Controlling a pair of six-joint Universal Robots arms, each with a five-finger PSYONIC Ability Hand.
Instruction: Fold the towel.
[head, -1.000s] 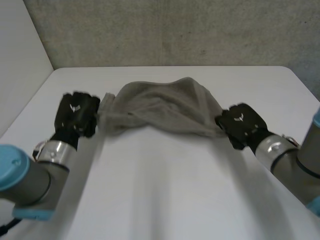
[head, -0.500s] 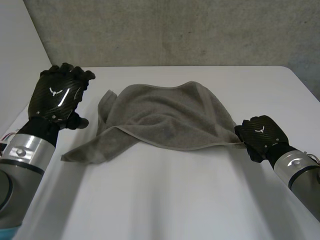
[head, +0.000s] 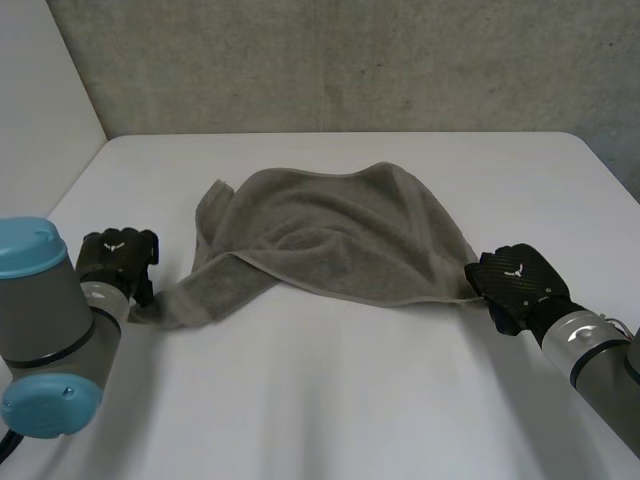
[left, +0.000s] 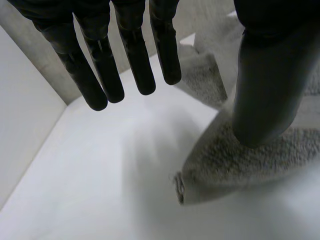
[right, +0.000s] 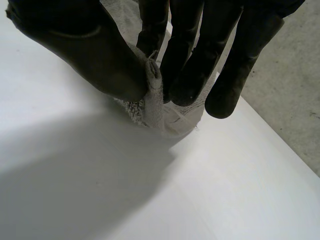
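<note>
Right hand (head: 515, 283) pinches the towel (head: 330, 235) at its right corner, cloth squeezed between thumb and fingers (right: 185, 55). Left hand (head: 118, 258) sits at the towel's left corner, fingers (left: 135, 60) straight and spread, gripping nothing, thumb over that corner. The grey towel lies rumpled mid-table (head: 330, 400), loose between both hands.

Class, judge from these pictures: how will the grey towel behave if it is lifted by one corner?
Probably floppy: the towel lies in soft humps and folds, so it should sag rather than hold shape. Likely easy to grip: the right hand pinches a corner into a bunched ridge. Its fuzzy pile suggests it would drag on the table, not slide freely.
</note>
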